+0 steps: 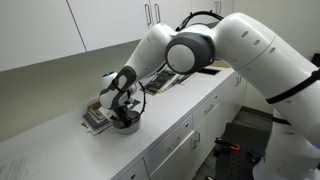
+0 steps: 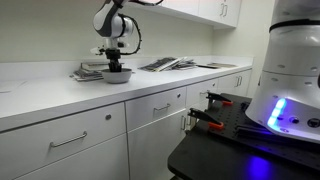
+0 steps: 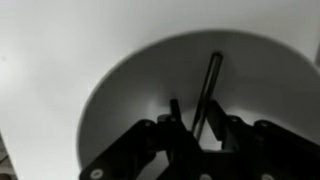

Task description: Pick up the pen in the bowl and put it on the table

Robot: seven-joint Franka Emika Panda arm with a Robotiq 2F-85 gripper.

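Observation:
In the wrist view the thin dark pen (image 3: 211,80) lies inside the grey bowl (image 3: 125,100). My gripper (image 3: 196,106) reaches down into the bowl with a finger on each side of the pen. The fingers are narrowed but open. A lit gap shows between the left finger and the pen, and the right finger is close against it. In both exterior views the gripper (image 1: 124,111) (image 2: 115,62) hangs straight over the bowl (image 1: 126,124) (image 2: 116,76) on the white table (image 1: 60,150) (image 2: 50,98). The pen is hidden in those views.
A stack of books (image 1: 96,117) (image 2: 88,71) lies right beside the bowl. Open magazines or papers (image 1: 165,82) (image 2: 170,64) lie further along the countertop. White wall cabinets hang above. Drawers with silver handles (image 2: 75,141) are below.

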